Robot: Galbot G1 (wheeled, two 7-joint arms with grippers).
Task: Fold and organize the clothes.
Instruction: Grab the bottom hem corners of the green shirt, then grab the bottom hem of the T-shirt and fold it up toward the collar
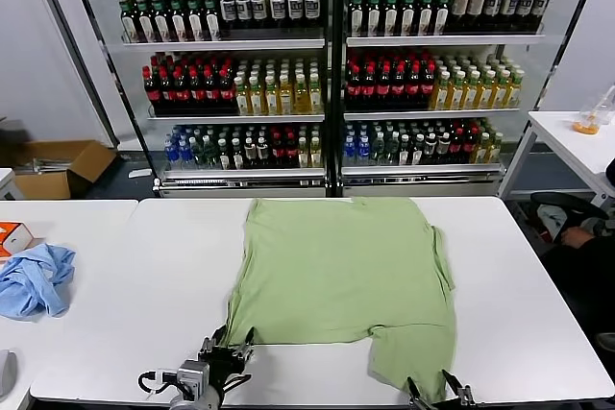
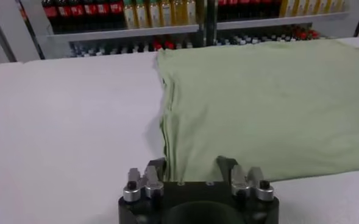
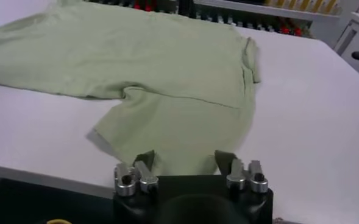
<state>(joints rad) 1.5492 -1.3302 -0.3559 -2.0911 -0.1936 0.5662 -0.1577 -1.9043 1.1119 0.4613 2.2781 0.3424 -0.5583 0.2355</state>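
Folding is partly begun: the light green T-shirt (image 1: 348,280) lies plain side up mid-desk, its open hem at the left and 1 flap reaching the near edge. Both claws are at that edge, fingers apart and empty, left gripper (image 1: 227,349) by the near-left corner of the cloth, right gripper (image 1: 440,390) at the flap. Pinching both layers squarely would likely keep the next crease straight.

Head view: high, facing forward and down over the white desk (image 1: 115,333), its far edge against drink shelves (image 1: 327,74).

Left wrist view: low at the desk's near edge, close behind the left gripper (image 2: 191,173), facing the far edge.

Right wrist view: low at the near edge toward the right corner, behind the right gripper (image 3: 185,164).

Shared by all three: the green T-shirt (image 1: 336,271) (image 2: 270,103) (image 3: 167,67) (shelves too).
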